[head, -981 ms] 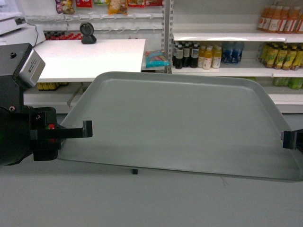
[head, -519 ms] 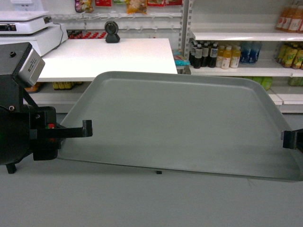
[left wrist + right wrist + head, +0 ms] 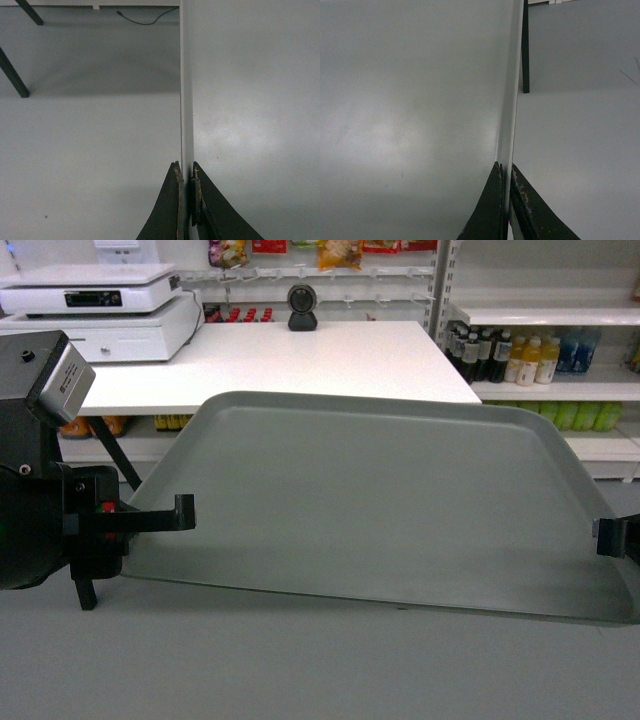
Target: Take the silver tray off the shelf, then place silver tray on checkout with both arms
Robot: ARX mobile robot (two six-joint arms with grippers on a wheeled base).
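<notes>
The large flat grey-green tray (image 3: pixel 380 495) with rounded corners hangs level in the air in front of the wide white flat-topped checkout counter (image 3: pixel 300 360), the left gripper (image 3: pixel 186 200) pinched shut on its left rim and the right gripper (image 3: pixel 505 200) clamped on its right rim. The carry likely calls for both arms to advance evenly, keeping it level and lifted clear of the counter's near edge. On the counter, a white scale (image 3: pixel 100 305) sits far left and a small black round device (image 3: pixel 302 306) at the back; the middle looks free. Bottled drinks (image 3: pixel 520 352) line shelves to the counter's right.
</notes>
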